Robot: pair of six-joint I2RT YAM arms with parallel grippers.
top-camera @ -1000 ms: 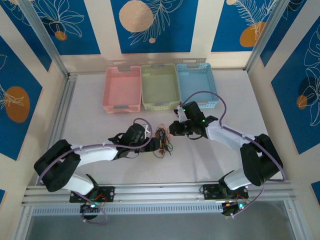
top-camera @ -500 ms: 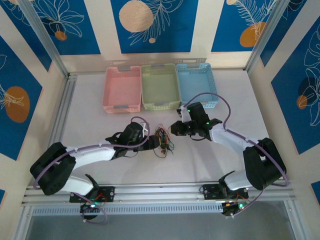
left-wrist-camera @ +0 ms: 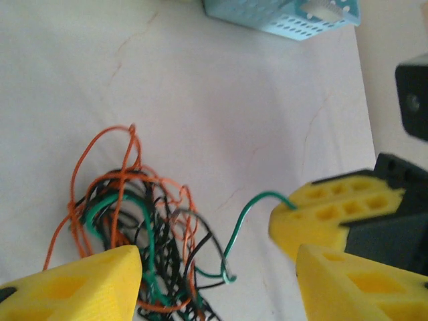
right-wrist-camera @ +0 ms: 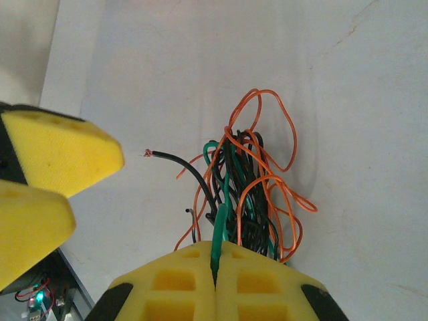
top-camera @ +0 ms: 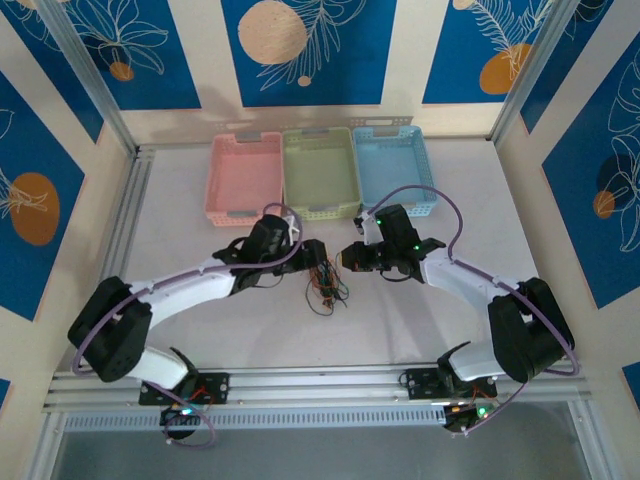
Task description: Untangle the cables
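From where I stand, the left hand point(top-camera: 313, 252) sits over the middle of the desk point(top-camera: 180, 230) with its yellow fingers point(left-wrist-camera: 87, 281) spread well apart and nothing between them, and the knot lies just beside one finger. The cables point(top-camera: 325, 282) lie in one loose clump at the centre of the overhead view, below the green basket point(top-camera: 320, 170), with orange loops outermost and black and green strands snarled inside. Just right of that, the right hand point(right-wrist-camera: 215, 253) is pinched tight on a single green wire point(right-wrist-camera: 219, 231), which runs from its fingertips into the clump. These strands look feather-light and limp, with a little spring in the loops. I'd expect the whole clump to drag along if one strand is pulled with nothing pinning the rest. They are thin and probably slick, easy to lose from foam pads. The best purchase for the free hand seems to be the thick of the knot, or the black end point(right-wrist-camera: 174, 158) poking out toward the left of the right wrist view.
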